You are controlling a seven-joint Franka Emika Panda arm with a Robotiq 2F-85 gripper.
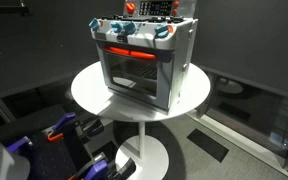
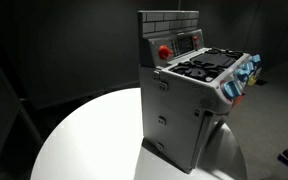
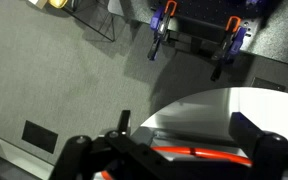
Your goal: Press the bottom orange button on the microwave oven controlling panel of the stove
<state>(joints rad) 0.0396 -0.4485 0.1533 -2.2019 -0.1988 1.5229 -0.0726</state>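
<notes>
The grey toy stove (image 1: pixel 144 62) stands on the round white table (image 1: pixel 89 88) and shows in both exterior views (image 2: pixel 189 105). It has a red-orange handle bar (image 1: pixel 124 50) and teal-and-white knobs (image 2: pixel 246 70). The small dark microwave oven controlling panel (image 2: pixel 189 42) sits on the brick-patterned back wall, next to a round red button (image 2: pixel 164 52). It also shows at the top edge of an exterior view (image 1: pixel 150 8). My gripper (image 3: pixel 185 120) shows only in the wrist view. It is open and empty, above the stove's handle bar (image 3: pixel 199 152). The panel is hidden in the wrist view.
Blue-and-orange clamps (image 3: pixel 164 25) sit on equipment by the floor in front of the table and show in an exterior view (image 1: pixel 64 130). The table's rim (image 3: pixel 224 100) curves past the stove. Grey carpet (image 3: pixel 54 80) surrounds the table. The background is dark.
</notes>
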